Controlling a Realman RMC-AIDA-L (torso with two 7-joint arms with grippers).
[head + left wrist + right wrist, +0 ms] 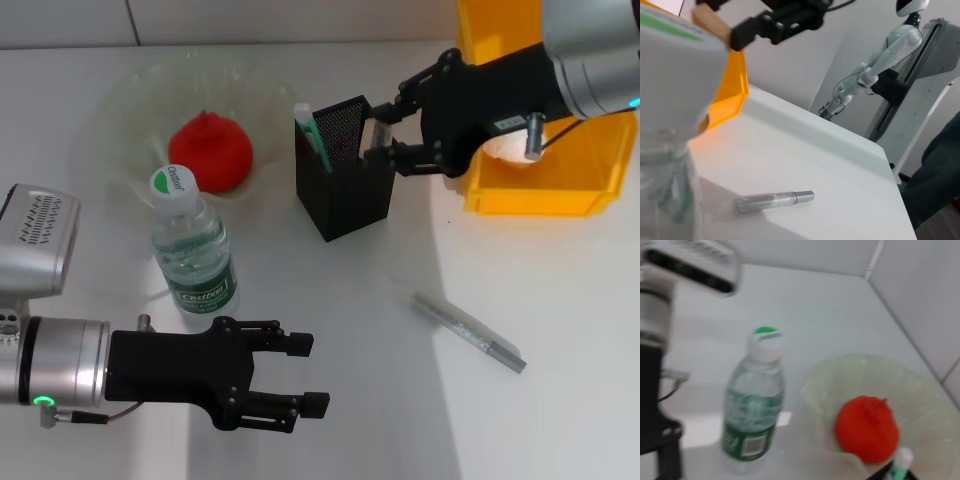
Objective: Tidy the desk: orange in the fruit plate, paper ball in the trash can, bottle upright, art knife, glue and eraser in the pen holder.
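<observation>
White worktop (330, 330). Red-orange round fruit (210, 150) sits in the clear, shallow glass plate (130, 100), far left side. Clear plastic water bottle with green label and green-topped white cap (192, 255) stands upright just in front of the plate.

Black mesh square pen holder (345, 180) mid-worktop; a white-and-green stick (307, 125) pokes out of its far left corner.

Silver glittery tube-shaped item (468, 332) lies flat on the worktop, right of centre, well apart from the holder; also seen in the left wrist view (775, 201).

Yellow plastic bin (540, 185) at the far right, a pale object inside, partly hidden.

Left tool (305, 375) low over the near worktop, just in front of the bottle, fingers spread, nothing between them.

Right tool (378, 130) at the holder's right rim, fingers parted, a pale item held in them.
</observation>
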